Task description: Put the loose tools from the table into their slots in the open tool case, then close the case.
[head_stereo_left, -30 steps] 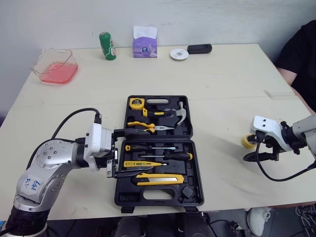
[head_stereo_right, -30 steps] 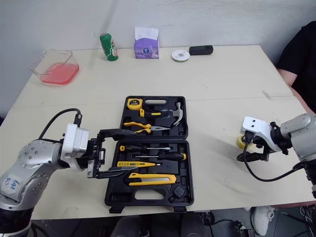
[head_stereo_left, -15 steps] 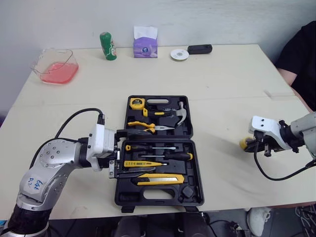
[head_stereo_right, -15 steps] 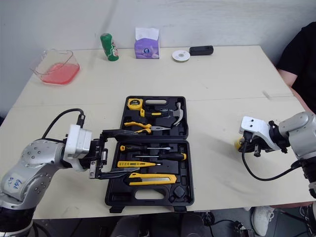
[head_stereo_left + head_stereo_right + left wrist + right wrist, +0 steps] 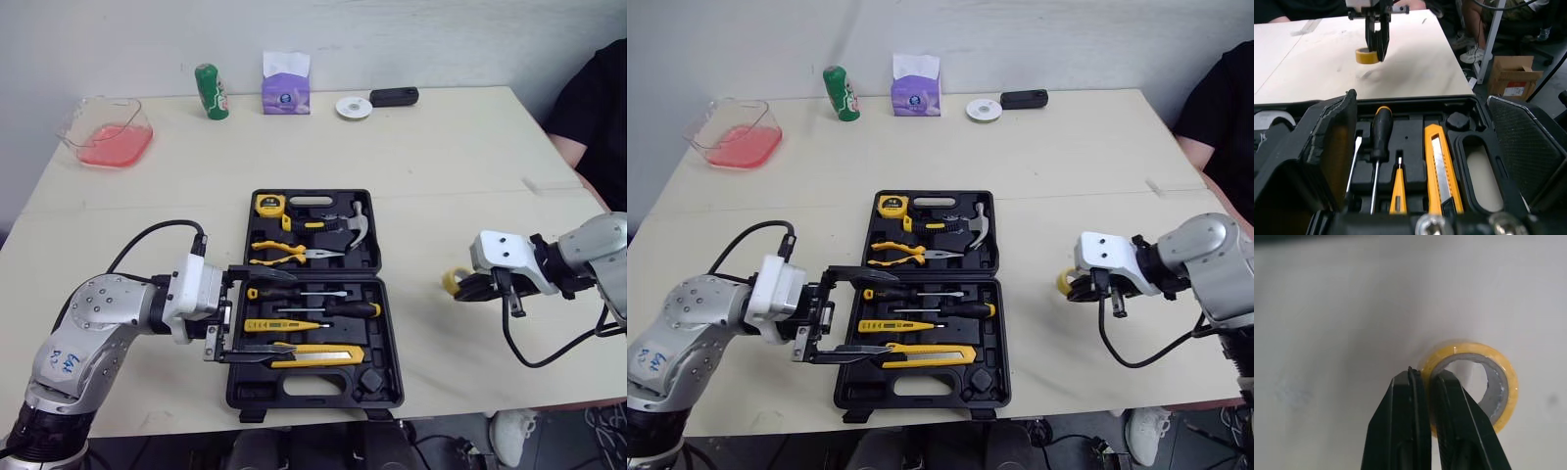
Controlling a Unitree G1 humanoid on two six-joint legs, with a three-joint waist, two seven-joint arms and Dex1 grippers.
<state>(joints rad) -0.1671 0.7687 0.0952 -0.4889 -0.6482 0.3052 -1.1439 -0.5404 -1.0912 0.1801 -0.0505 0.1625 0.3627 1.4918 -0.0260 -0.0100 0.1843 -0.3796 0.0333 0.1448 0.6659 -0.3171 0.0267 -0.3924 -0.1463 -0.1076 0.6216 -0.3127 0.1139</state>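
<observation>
The black tool case [image 5: 390,333] lies open mid-table, holding a tape measure [image 5: 271,204], hammer [image 5: 358,225], pliers [image 5: 284,255], screwdrivers [image 5: 323,307] and a yellow utility knife [image 5: 313,352]. My left gripper [image 5: 263,314] is open at the case's left edge, its fingers spread over the lower half. To the right of the case, my right gripper [image 5: 468,290] is shut on the wall of a yellow tape roll [image 5: 452,283], which hangs a little above the table. In the right wrist view the fingers [image 5: 1405,406] pinch the roll's rim [image 5: 1469,350]. The left wrist view shows the roll [image 5: 1367,55] beyond the case.
Along the far edge stand a pink container [image 5: 103,132], a green can [image 5: 208,91], a purple tissue box [image 5: 285,86], a white disc [image 5: 352,107] and a black object [image 5: 394,96]. A person in black [image 5: 598,98] sits at the right. A cardboard box [image 5: 1515,76] is on the floor.
My right gripper has shut on the yellow tape roll and carried it left, toward the case. The left gripper has shifted slightly toward the case's near half, still open.
</observation>
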